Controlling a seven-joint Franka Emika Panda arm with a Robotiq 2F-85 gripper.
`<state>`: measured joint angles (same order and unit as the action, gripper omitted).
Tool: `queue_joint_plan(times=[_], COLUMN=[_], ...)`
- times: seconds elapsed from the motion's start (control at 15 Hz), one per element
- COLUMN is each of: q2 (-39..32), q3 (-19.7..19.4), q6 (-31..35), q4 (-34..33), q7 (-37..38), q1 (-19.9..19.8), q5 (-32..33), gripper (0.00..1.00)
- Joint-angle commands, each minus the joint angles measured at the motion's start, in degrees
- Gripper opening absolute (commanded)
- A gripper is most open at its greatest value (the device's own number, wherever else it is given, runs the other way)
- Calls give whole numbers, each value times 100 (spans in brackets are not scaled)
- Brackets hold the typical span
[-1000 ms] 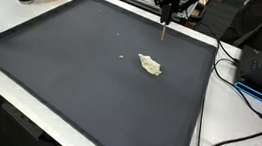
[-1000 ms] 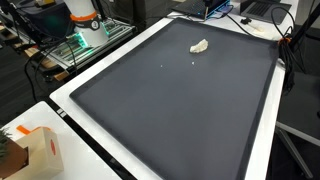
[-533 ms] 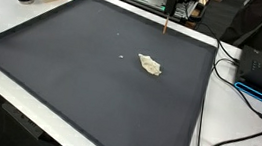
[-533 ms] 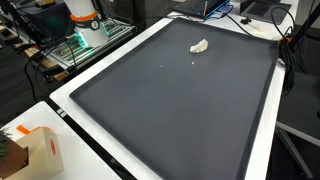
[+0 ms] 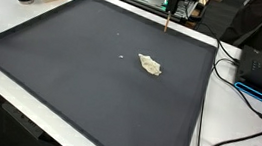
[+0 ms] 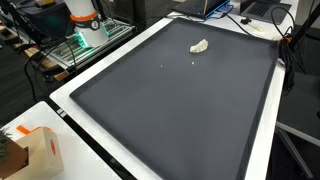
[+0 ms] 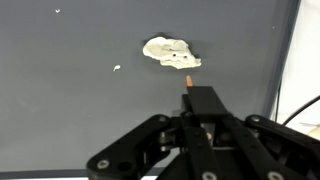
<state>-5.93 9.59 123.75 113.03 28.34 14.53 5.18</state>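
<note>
One thin stick (image 5: 168,25) is clenched between the jaws of the gripper (image 7: 203,112), tip down. A pale crumpled lump (image 7: 170,52) is seen on the mat (image 5: 61,65) ahead of the jaws, its length lying crosswise.

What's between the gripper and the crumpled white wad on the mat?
Nothing visible. Only bare dark mat lies between the gripper, shut on a thin stick, and the wad. A tiny white speck sits off to the side.
</note>
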Motion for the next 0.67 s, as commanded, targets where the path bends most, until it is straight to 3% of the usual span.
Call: queue_joint_plan(times=[0.0, 0.27, 0.6], q2=[-337, -745, -1336], q3=[-70, -177, -327], q6=[10, -112, -977], q4=[-193, -417, -913], q7=[1418, 3112, 4797], q1=[108, 309, 669], q5=[958, 2110, 3127], gripper=[3, 3, 3])
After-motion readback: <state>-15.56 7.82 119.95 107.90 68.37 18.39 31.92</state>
